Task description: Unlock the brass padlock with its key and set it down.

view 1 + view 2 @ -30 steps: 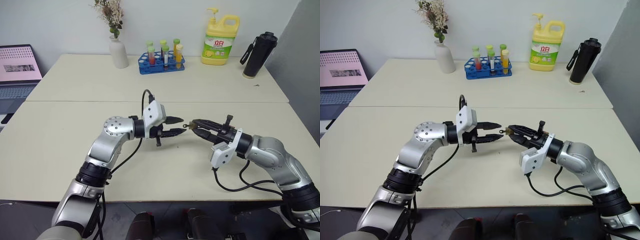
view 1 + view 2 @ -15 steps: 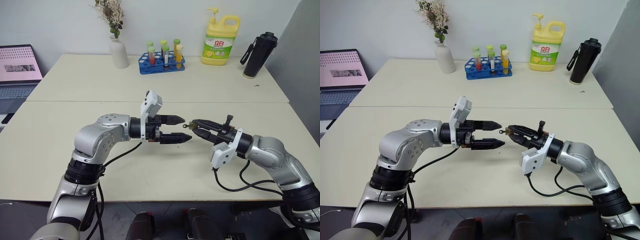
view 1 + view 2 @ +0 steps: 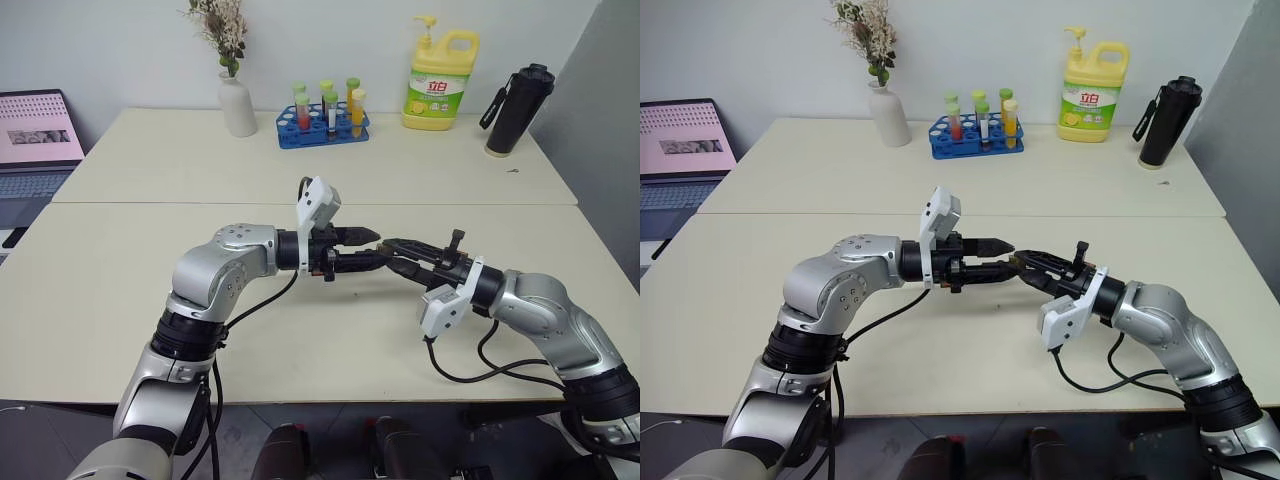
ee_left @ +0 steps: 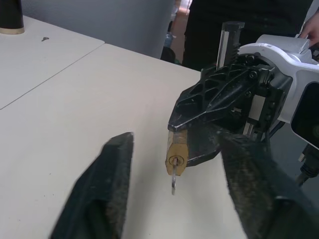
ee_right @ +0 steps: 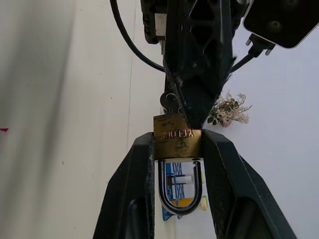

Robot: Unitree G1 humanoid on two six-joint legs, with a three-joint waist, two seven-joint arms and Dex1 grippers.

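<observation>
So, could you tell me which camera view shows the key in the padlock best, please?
The left wrist view: the key sits in the keyhole of the brass padlock, facing the camera between the left gripper fingers. The right wrist view shows part of the key beside a dark finger. In the eye views it is too small to tell.

The left pincer [image 3: 375,250] has rolled, opened wider and closed in on the brass padlock [image 4: 176,156].
</observation>
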